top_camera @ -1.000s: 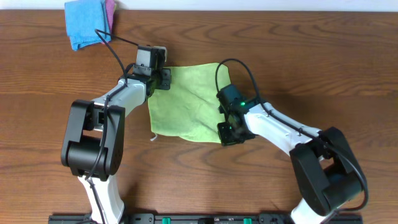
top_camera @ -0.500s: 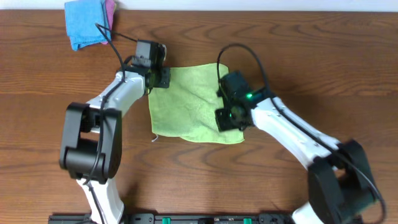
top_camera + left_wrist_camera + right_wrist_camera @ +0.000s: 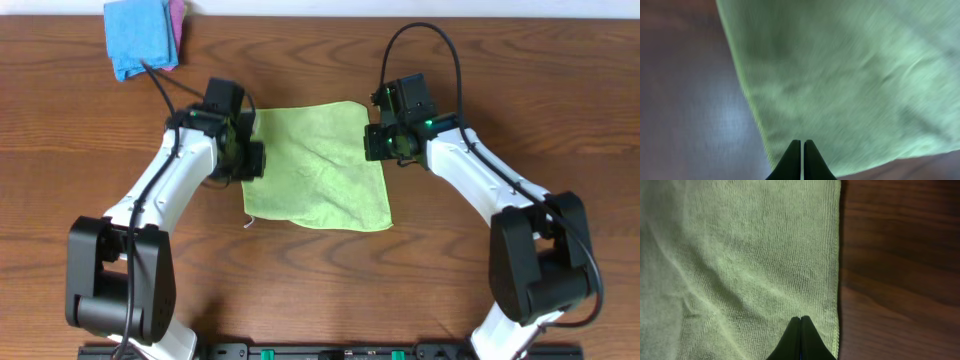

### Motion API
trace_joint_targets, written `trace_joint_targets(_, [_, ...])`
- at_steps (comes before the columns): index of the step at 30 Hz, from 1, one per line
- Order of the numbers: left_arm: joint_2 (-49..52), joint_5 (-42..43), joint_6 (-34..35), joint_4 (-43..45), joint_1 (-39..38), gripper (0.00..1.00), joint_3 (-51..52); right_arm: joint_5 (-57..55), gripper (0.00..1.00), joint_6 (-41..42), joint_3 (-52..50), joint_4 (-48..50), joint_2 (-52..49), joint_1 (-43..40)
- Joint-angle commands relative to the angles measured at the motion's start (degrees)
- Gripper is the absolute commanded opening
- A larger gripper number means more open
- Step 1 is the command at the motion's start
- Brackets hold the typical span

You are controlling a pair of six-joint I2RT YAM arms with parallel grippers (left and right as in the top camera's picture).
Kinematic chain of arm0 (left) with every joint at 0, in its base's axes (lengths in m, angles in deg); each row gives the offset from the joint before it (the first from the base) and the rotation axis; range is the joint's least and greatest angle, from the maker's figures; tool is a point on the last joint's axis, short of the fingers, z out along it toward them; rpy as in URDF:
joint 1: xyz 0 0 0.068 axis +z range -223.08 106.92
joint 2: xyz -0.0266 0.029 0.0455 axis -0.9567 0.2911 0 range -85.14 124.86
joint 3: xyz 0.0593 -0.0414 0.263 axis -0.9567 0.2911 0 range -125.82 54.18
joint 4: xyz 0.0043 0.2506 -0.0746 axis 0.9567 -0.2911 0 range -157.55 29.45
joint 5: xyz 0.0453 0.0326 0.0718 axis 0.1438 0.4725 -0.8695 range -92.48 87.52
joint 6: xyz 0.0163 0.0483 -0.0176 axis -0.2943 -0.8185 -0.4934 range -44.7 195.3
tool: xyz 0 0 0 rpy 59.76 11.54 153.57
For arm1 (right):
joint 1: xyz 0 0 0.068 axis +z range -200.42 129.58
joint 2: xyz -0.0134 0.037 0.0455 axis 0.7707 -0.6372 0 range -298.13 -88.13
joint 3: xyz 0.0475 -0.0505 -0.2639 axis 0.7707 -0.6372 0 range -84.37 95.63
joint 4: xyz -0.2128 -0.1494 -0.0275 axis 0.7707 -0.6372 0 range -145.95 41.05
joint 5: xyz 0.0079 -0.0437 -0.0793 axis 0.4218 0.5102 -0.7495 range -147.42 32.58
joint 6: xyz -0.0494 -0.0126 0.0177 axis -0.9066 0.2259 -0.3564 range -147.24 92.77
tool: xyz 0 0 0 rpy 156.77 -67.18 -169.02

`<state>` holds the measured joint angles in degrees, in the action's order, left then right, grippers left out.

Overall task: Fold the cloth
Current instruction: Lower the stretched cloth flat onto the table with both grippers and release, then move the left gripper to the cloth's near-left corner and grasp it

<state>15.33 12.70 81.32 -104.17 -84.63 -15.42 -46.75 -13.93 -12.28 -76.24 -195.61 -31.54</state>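
Observation:
The lime-green cloth (image 3: 315, 165) lies spread flat on the wooden table, a little wrinkled, with its small white tag (image 3: 247, 222) at the near left corner. My left gripper (image 3: 250, 160) is shut and empty at the cloth's left edge. In the left wrist view its gripper (image 3: 802, 142) hovers just inside that edge of the blurred cloth (image 3: 850, 75). My right gripper (image 3: 376, 144) is shut and empty at the far part of the cloth's right edge. In the right wrist view its gripper (image 3: 800, 318) is over the cloth (image 3: 740, 255), just inside the hem.
A bright blue cloth (image 3: 138, 38) lies folded at the far left of the table, with a pink cloth (image 3: 179, 17) under it. Bare wood (image 3: 500, 60) surrounds the green cloth. Both arms' cables arch over the table's far half.
My left gripper moved from the cloth's far left corner nearer along the left edge. My right gripper moved from the near right corner to the far right part. The cloth lies flatter.

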Motion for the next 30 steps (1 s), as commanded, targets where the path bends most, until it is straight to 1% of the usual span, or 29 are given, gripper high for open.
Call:
trace_joint_targets(1, [-4.83, 1.03, 0.46, -0.83, 1.64, 0.06, 2.25, 3.80, 0.01, -1.84, 2.93, 0.42, 0.48, -0.04])
trace_joint_targets(4, [-9.03, 1.38, 0.44, -1.97, 4.00, 0.06, 5.60, 5.29, 0.01, -1.84, 3.30, -0.90, 0.50, -0.04])
trace_joint_targets(5, [-10.47, 2.03, 0.39, -2.14, 5.03, 0.06, 7.04, 5.84, 0.04, -2.03, 3.43, -1.70, 0.50, -0.04])
trace_joint_targets(6, [-11.91, 3.21, 0.39, -2.01, 6.27, 0.06, 8.66, 6.38, 0.09, -3.08, 3.74, -2.71, 0.50, -0.11])
trace_joint_targets(7, [-13.31, 5.22, 0.26, -1.68, 7.67, 0.06, 10.23, 6.32, 0.24, -4.07, 4.26, -4.04, 0.57, -0.20])
trace_joint_targets(8, [-14.58, 8.48, -0.79, -1.05, 9.16, 0.15, 11.65, 6.25, 0.42, -5.55, 5.01, -5.70, 0.68, -0.33])
trace_joint_targets(9, [-15.85, 12.44, -1.64, -0.39, 10.84, 0.25, 13.03, 6.25, 0.52, -7.06, 6.08, -7.69, 0.76, -0.52])
trace_joint_targets(10, [-16.83, 16.52, -3.13, 0.15, 12.31, 0.31, 14.05, 6.21, 0.63, -8.09, 7.30, -9.73, 0.79, -0.76])
trace_joint_targets(13, [-19.61, 32.30, -6.80, 2.45, 18.03, 0.33, 17.53, 5.33, 0.78, -12.07, 14.99, -20.37, 1.36, -2.51])
trace_joint_targets(14, [-19.76, 34.47, -8.07, 2.89, 19.06, 0.34, 18.16, 4.70, 0.88, -12.79, 17.20, -22.99, 1.51, -3.02])
trace_joint_targets(15, [-19.76, 36.04, -9.38, 3.19, 20.00, 0.52, 18.84, 3.87, 0.94, -13.27, 19.96, -26.12, 1.79, -3.65])
trace_joint_targets(16, [-19.58, 37.03, -10.69, 3.61, 20.81, 0.94, 19.71, 2.67, 0.99, -13.42, 23.45, -29.81, 2.14, -4.46])
trace_joint_targets(17, [-19.54, 37.53, -11.32, 4.09, 21.16, 0.95, 20.31, 2.01, 0.99, -13.44, 25.70, -32.15, 2.56, -5.03])
trace_joint_targets(20, [-19.47, 41.20, -11.61, 6.40, 21.29, 0.95, 21.57, -0.55, 0.99, -13.84, 32.57, -39.39, 5.14, -6.75])
trace_joint_targets(23, [-19.47, 44.48, -10.01, 11.23, 21.24, 0.95, 21.57, -4.39, 0.99, -13.79, 34.71, -44.87, 10.49, -8.20])
trace_joint_targets(25, [-19.47, 44.37, -10.51, 12.24, 21.24, 0.95, 21.57, -7.02, 0.99, -13.53, 34.64, -48.17, 14.56, -9.31])
trace_joint_targets(26, [-19.47, 43.39, -11.47, 12.15, 21.24, 0.95, 21.57, -7.69, 0.99, -13.35, 34.40, -49.37, 16.76, -10.03])
trace_joint_targets(29, [-19.41, 33.35, -11.15, 10.86, 21.40, 0.96, 21.73, -7.50, 0.99, -13.42, 30.53, -49.29, 25.86, -14.03])
trace_joint_targets(30, [-19.17, 32.41, -11.15, 11.17, 21.51, 0.95, 22.01, -6.97, 0.99, -13.70, 28.35, -48.50, 28.81, -15.30])
